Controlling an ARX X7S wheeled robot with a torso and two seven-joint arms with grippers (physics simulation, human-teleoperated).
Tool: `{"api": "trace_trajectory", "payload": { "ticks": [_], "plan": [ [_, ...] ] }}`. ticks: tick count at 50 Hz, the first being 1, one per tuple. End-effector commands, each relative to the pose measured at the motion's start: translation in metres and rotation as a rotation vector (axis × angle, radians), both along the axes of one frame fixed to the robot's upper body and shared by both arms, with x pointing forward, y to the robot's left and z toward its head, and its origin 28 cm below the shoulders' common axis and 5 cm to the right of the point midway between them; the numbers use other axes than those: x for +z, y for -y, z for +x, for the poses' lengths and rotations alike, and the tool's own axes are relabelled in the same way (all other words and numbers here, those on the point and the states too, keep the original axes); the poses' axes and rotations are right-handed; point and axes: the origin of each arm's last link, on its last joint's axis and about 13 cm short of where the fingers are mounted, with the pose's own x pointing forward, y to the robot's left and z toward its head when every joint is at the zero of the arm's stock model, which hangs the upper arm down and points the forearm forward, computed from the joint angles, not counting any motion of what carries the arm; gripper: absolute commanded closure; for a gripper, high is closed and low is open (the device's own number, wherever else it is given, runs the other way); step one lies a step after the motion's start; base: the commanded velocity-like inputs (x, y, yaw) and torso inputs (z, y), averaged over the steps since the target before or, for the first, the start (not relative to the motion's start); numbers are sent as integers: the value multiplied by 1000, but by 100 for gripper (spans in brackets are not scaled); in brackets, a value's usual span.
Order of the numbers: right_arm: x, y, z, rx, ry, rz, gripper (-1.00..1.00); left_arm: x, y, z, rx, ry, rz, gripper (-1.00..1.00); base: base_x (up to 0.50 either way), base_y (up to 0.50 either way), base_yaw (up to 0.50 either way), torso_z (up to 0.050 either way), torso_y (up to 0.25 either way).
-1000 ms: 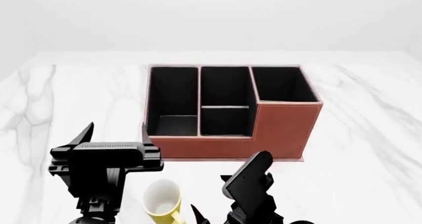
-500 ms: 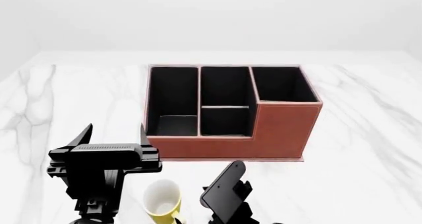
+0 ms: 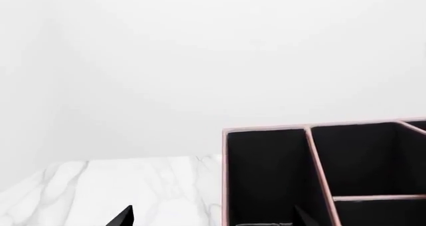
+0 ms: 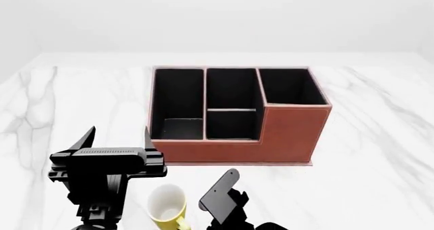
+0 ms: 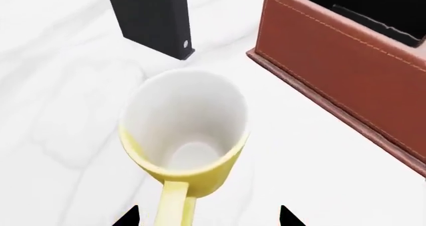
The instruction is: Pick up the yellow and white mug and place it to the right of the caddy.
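The yellow and white mug (image 4: 167, 205) stands upright on the white marble bench (image 4: 379, 154), near the front edge, with its handle pointing back toward the robot. It sits just in front of the caddy (image 4: 237, 116), apart from its reddish-brown front wall, toward that wall's left part. In the right wrist view the mug (image 5: 184, 136) fills the middle, its white inside bare, and the caddy (image 5: 339, 66) rises close beside it.

The right tool (image 4: 220, 199) hangs low just to the right of the mug, not touching it; its two finger tips (image 5: 126, 217) show spread apart on either side of the handle, so it is released and grips nothing. The left tool (image 4: 115, 136) is just to the left of the mug and higher, its prongs parted and empty. A dark slab (image 5: 151, 17) stands beyond the mug in the right wrist view, probably part of the left arm, though I cannot be sure
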Motion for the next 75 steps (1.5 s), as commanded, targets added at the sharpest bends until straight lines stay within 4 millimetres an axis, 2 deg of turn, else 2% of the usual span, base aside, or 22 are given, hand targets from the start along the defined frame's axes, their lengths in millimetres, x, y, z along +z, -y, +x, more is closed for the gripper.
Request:
{"api": "trace_trajectory", "payload": {
  "ticks": [1, 22, 23, 34, 39, 50, 56, 75],
  "plan": [
    [-17, -5, 7, 19, -59, -16, -100, 1, 0, -1, -1, 3, 1, -100, 0, 0, 0, 0, 0],
    [-41, -8, 22, 16, -135, -45, -100, 0, -2, -3, -2, 7, -4, -100, 0, 0, 0, 0, 0],
    [-41, -7, 23, 15, -135, -46, 100, 0, -1, -3, -3, 7, -4, -100, 0, 0, 0, 0, 0],
    [-33, -4, 18, 7, -103, -33, 100, 1, 0, -4, -6, 11, -1, -100, 0, 0, 0, 0, 0],
    [-22, 1, 11, -9, -62, -23, 100, 2, 0, -5, -6, 15, -2, -100, 0, 0, 0, 0, 0],
    [-6, 21, -5, -86, -24, 6, 100, 5, -3, -9, 12, 35, -9, -100, 0, 0, 0, 0, 0],
    [-4, 31, -16, -116, -13, 4, 100, 5, -3, -9, 15, 39, -10, -100, 0, 0, 0, 0, 0],
    [14, 67, -33, -280, 38, 33, 100, 6, 0, -6, 7, 38, -7, -100, 0, 0, 0, 0, 1]
  ]
}}
